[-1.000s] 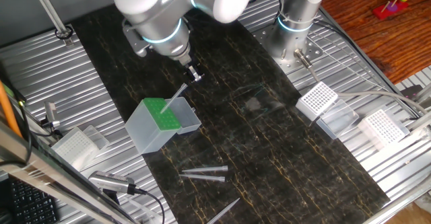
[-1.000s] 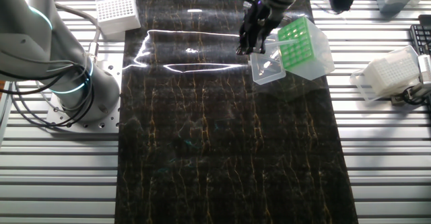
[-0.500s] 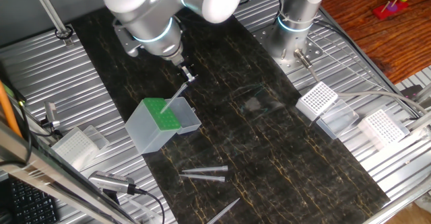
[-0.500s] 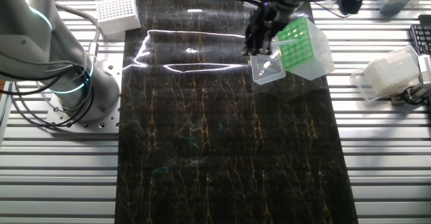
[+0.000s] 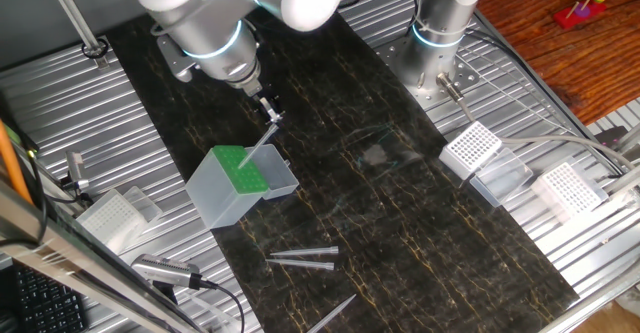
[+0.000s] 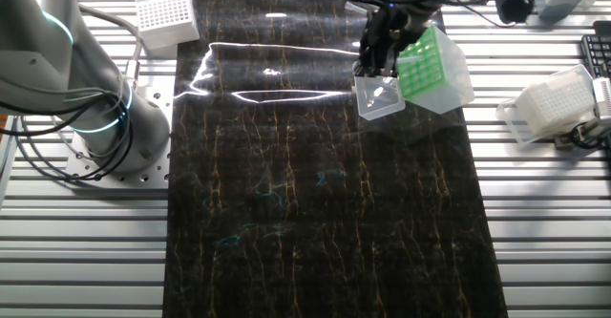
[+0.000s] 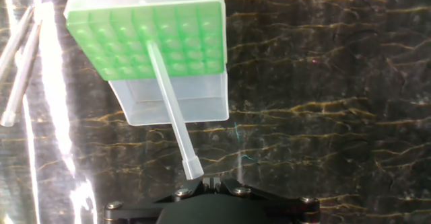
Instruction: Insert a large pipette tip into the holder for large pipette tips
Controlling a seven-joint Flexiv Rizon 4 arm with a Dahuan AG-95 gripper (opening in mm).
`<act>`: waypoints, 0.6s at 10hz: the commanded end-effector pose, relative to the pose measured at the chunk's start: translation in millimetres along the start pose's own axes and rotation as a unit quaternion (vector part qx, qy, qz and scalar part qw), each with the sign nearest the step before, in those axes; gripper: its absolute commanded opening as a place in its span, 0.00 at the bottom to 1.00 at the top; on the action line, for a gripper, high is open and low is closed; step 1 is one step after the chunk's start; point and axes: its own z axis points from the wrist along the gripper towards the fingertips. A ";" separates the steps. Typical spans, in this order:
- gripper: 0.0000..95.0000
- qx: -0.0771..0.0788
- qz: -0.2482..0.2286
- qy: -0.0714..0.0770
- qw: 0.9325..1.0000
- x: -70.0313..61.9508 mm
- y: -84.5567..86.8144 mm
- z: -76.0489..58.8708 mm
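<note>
While the two-finger gripper (image 5: 268, 112) hangs just above the wide end of the long translucent large pipette tip (image 7: 170, 105), its short black fingers (image 7: 214, 181) sit close together in the hand view, and whether they pinch the tip's rim or merely hover at it cannot be told from any view. That tip leans out of one hole of the green perforated grid top (image 7: 153, 40), its narrow end seated in the grid and its wide end pointing toward 5 o'clock in the hand view, toward 1 o'clock in one fixed view.

Beneath the grid is the holder for large pipette tips (image 5: 232, 185), a translucent pale grey-blue plastic box, with its hinged clear lid (image 6: 378, 96) folded open on the dark marbled mat (image 5: 420, 233).

At about 5 o'clock from the box in one fixed view, well apart from it, several loose clear pipette tips (image 5: 303, 260) lie flat on the mat. Two smaller white grid-topped racks (image 5: 470, 149) stand on the ribbed metal table (image 5: 560, 263) at about 3 o'clock.
</note>
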 end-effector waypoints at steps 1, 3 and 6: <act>0.00 -0.002 0.003 -0.002 1.000 1.6 -0.3 0.2; 0.00 -0.008 0.002 -0.003 1.000 0.0 0.4 0.4; 0.00 -0.013 0.001 -0.001 1.000 5.9 0.4 5.3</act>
